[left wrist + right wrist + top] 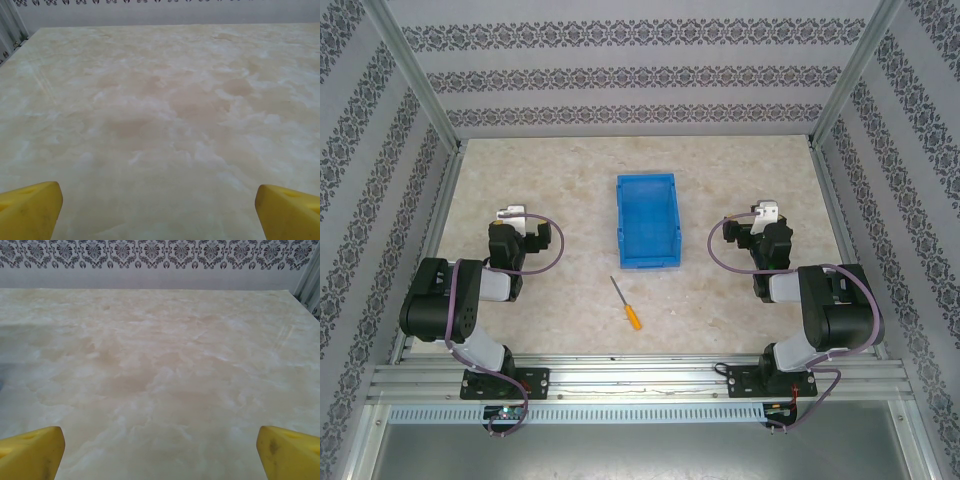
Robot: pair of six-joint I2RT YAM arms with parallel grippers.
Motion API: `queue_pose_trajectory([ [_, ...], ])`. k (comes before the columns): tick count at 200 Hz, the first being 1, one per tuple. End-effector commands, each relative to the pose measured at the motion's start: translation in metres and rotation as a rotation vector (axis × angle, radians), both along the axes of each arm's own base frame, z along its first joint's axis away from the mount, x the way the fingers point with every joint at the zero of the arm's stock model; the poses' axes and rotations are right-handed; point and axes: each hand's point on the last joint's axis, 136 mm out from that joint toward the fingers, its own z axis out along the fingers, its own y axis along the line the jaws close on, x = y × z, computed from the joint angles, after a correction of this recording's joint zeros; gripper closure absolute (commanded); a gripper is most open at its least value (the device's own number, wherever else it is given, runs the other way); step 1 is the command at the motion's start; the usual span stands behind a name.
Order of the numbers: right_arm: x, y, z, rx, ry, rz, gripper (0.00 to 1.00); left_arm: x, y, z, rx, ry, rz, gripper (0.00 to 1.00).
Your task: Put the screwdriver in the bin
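Observation:
The screwdriver, with an orange-yellow handle and a thin silver shaft, lies on the table just in front of the bin, handle toward the arms. The blue bin stands empty at the table's middle. My left gripper rests to the left of the bin, well away from the screwdriver. In the left wrist view its yellow fingertips are wide apart over bare table. My right gripper rests to the right of the bin. Its yellow fingertips are also wide apart with nothing between them.
The marble-patterned tabletop is walled on three sides by patterned panels with metal frame posts. A metal rail runs along the near edge under both arm bases. Bare table lies around the screwdriver.

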Motion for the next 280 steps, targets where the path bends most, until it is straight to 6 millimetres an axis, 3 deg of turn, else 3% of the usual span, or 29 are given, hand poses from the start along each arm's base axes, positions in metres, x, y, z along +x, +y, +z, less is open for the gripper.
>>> queue_pose_trajectory([
  [1,0.004,0.003,0.006,0.006,-0.022,0.016,0.02,0.001,-0.006,0.004,0.002,-0.007,-0.021,0.01],
  [90,0.005,-0.006,0.006,0.01,-0.017,-0.036,0.02,0.001,-0.008,0.004,0.0,-0.007,-0.036,0.01],
  [120,-0.001,-0.028,0.014,0.016,-0.024,-0.171,0.02,0.0,-0.014,0.012,0.002,-0.017,-0.075,0.01],
  [151,-0.01,-0.048,0.039,0.002,-0.008,-0.307,0.02,0.0,-0.026,0.029,0.006,0.09,-0.155,0.01],
  [179,-0.017,-0.062,0.076,0.053,0.026,-0.4,0.02,-0.008,-0.026,0.048,0.025,0.157,-0.164,0.01],
  [198,-0.022,-0.052,0.093,0.133,0.122,-0.381,0.02,-0.02,-0.023,0.062,0.046,0.214,-0.158,0.01],
  [219,-0.041,-0.03,0.108,0.158,0.234,-0.32,0.02,-0.04,-0.021,0.085,0.098,0.269,-0.176,0.01],
  [252,-0.086,0.024,0.136,0.102,0.236,-0.195,0.02,-0.081,-0.021,0.12,0.133,0.335,-0.198,0.01],
  [280,-0.131,0.08,0.133,0.012,0.343,-0.02,0.02,-0.115,-0.022,0.149,0.125,0.367,-0.205,0.01],
])
